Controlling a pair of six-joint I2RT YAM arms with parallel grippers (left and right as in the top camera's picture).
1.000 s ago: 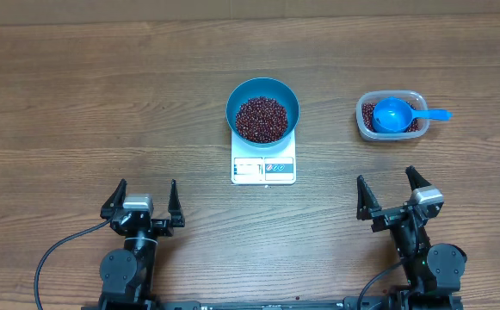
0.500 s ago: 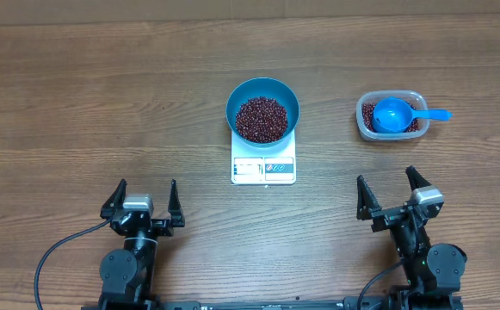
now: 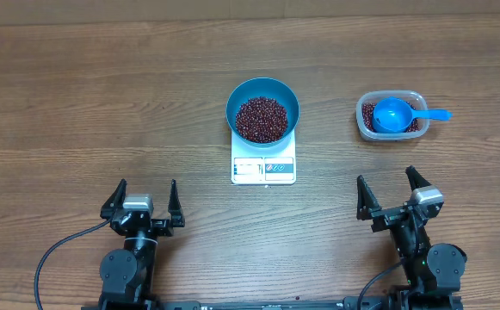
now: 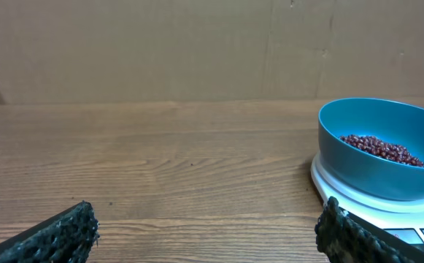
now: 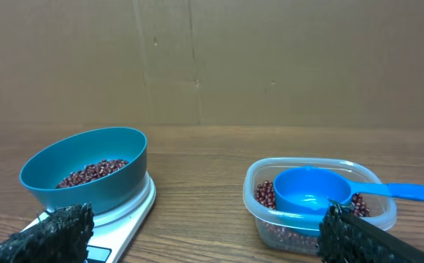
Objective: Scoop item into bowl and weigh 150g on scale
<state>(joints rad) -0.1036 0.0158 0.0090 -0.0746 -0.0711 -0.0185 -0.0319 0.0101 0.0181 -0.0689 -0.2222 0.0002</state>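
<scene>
A blue bowl [image 3: 262,91] stands on the white scale [image 3: 263,169] at the table's middle, with a heap of dark red-brown beans [image 3: 262,119] inside. Through the left wrist camera the bowl [image 4: 383,172] sits at the right on the scale [image 4: 357,197]; through the right wrist camera the bowl [image 5: 87,183] is at the left. More beans [image 5: 264,194] fill a clear tub [image 3: 366,131] at the right, with a blue scoop [image 3: 394,114] resting in it. My left gripper [image 3: 143,200] and right gripper [image 3: 395,191] stand open near the front edge, holding nothing.
A cardboard wall [image 4: 160,47] runs along the table's far edge. The scoop's handle [image 3: 437,114] sticks out past the tub's right side. Bare wooden table [image 3: 86,103] stretches to the left of the scale.
</scene>
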